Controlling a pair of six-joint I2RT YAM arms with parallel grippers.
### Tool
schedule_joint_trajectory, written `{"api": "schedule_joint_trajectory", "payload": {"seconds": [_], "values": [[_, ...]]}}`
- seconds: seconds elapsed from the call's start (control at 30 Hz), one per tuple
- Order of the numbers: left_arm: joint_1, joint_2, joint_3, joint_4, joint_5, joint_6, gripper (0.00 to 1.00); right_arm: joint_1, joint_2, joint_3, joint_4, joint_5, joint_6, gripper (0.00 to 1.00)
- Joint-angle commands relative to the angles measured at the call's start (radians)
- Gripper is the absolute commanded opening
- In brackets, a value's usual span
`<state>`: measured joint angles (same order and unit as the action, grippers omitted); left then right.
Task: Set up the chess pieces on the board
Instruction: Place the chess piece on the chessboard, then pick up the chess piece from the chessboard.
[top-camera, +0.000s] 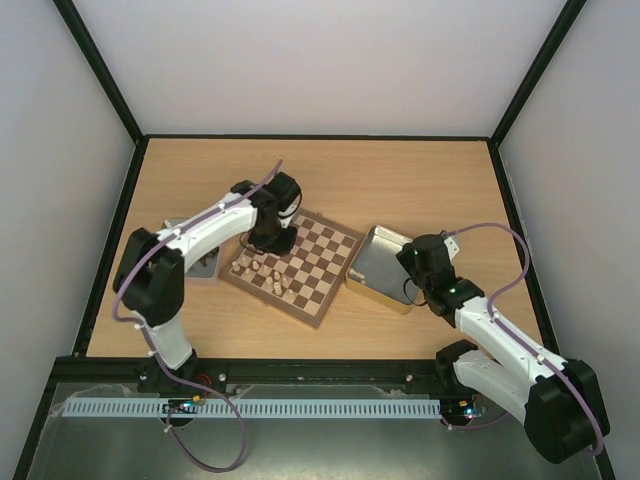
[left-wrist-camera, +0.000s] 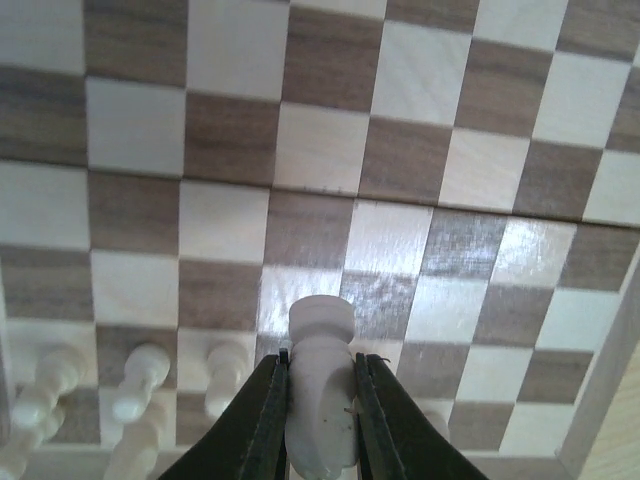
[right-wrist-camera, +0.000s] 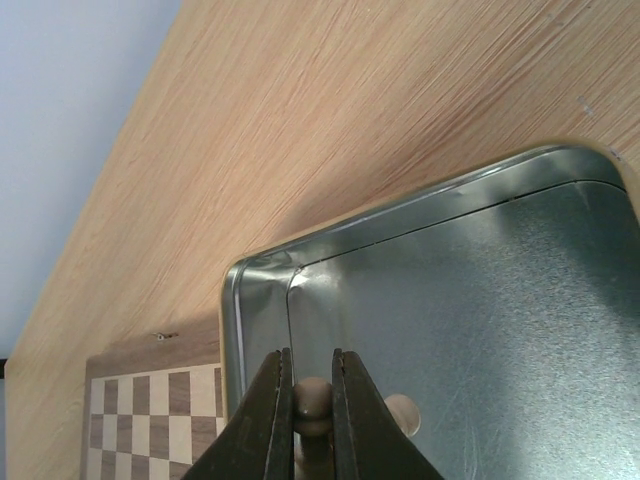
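Note:
The board (top-camera: 318, 262) lies in the middle of the table, with several pale cream chess pieces (top-camera: 262, 272) standing along its left side. My left gripper (top-camera: 269, 240) hangs over the board's far left corner. In the left wrist view it (left-wrist-camera: 321, 358) is shut on a pale cream piece (left-wrist-camera: 320, 325) held just above the squares (left-wrist-camera: 320, 150), and more cream pieces (left-wrist-camera: 140, 378) stand in a row at the lower left. My right gripper (right-wrist-camera: 311, 355) is shut on a pale piece (right-wrist-camera: 312, 400) above the corner of the tin (right-wrist-camera: 480, 330).
The gold tin (top-camera: 380, 262), silvery inside, sits right against the board's right side, with my right gripper (top-camera: 412, 283) over its right side. A grey tray (top-camera: 205, 265) lies left of the board, partly under the left arm. Black frame rails edge the table.

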<state>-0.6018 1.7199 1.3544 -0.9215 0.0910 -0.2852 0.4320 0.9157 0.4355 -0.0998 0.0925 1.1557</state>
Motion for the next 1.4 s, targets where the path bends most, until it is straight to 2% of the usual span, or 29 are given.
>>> {"api": "schedule_joint_trajectory", "payload": {"seconds": [0.0,0.2,0.33,0.57,0.93,1.07,1.23,1.37], "values": [[0.002,0.115,0.112,-0.069,0.029,0.036,0.14,-0.003,-0.019,-0.02,0.036,0.027,0.0,0.02],[0.002,0.212,0.205,-0.109,0.04,0.072,0.17,-0.003,-0.011,-0.028,0.061,0.028,-0.001,0.02],[0.002,0.244,0.215,-0.121,0.043,0.078,0.19,-0.003,0.003,-0.032,0.078,0.019,-0.002,0.02],[0.003,0.261,0.218,-0.113,0.048,0.076,0.3,-0.003,-0.001,-0.044,0.08,0.012,-0.003,0.03],[0.003,0.209,0.138,-0.046,0.049,0.038,0.33,-0.003,-0.014,-0.053,0.076,0.006,-0.001,0.03],[0.002,0.198,0.12,-0.039,0.043,0.035,0.32,-0.004,-0.011,-0.053,0.08,-0.002,0.002,0.03],[0.003,0.188,0.105,-0.024,0.031,0.032,0.19,-0.003,-0.016,-0.056,0.074,-0.001,0.002,0.03],[0.003,0.165,0.114,-0.024,0.013,0.025,0.13,-0.003,-0.024,-0.058,0.073,0.002,0.003,0.02]]}}
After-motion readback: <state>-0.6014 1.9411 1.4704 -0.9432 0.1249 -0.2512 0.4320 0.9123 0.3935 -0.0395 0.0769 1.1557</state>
